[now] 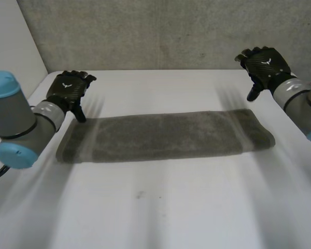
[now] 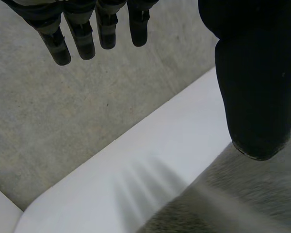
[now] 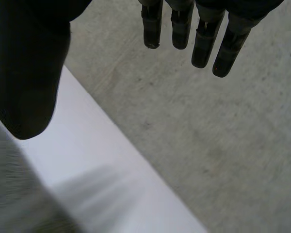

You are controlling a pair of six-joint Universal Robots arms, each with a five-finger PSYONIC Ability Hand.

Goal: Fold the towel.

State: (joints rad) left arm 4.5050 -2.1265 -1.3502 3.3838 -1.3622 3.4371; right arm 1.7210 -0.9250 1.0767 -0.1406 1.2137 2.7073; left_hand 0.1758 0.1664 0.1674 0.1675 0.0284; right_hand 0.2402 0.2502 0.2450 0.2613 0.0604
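The grey towel lies as a long strip across the desk. The left hand, spread and empty, is at its far left corner, thumb perhaps touching it. The right hand, likewise spread, hovers near the right end.

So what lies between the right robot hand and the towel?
Just bare white table, as the head view shows; the right robot hand is open and off the towel.

Obstacle I log: grey wall along the table's far edge. Free room: broad table strip before the flat towel, narrower strip behind.
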